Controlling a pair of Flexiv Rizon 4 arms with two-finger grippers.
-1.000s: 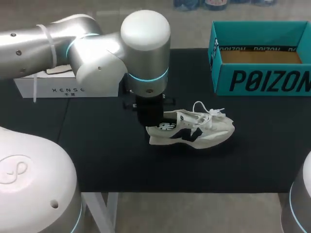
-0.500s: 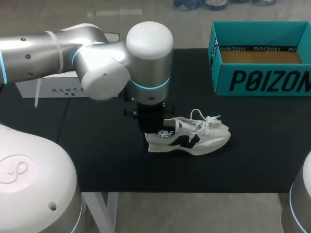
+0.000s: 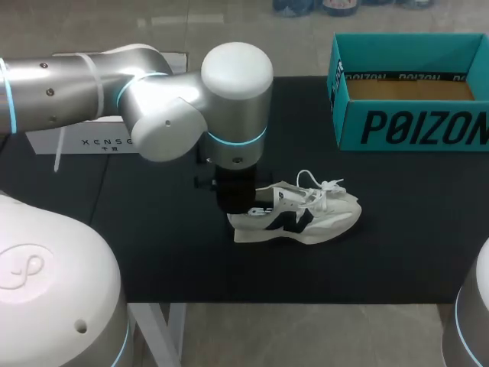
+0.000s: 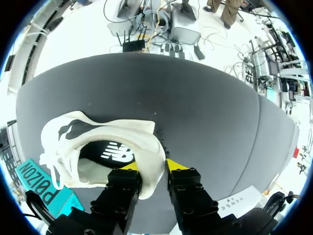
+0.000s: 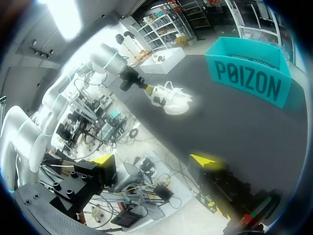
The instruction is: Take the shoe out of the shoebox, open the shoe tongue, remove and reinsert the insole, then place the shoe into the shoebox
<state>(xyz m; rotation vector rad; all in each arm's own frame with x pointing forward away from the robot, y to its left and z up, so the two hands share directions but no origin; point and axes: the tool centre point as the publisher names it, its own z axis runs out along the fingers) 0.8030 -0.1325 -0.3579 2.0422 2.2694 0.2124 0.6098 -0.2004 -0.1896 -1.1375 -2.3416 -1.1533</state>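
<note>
A white sneaker with a dark logo and loose laces lies on its sole on the black mat, toe toward the right. My left gripper is opening at its heel. In the left wrist view the gripper straddles the heel collar of the shoe, one finger inside the opening and one outside, both against the fabric. The teal shoebox stands open and empty at the back right. My right gripper hangs open off the table's edge, far from the shoe and the shoebox.
A flat white box lies at the back left behind my left arm. The black mat covers the table. Bare mat lies between the shoe and the shoebox.
My left arm has carried the shoe's heel a little left and toward the front. The raised toe has come down and the shoe now rests flat. The fingers have spread slightly.
</note>
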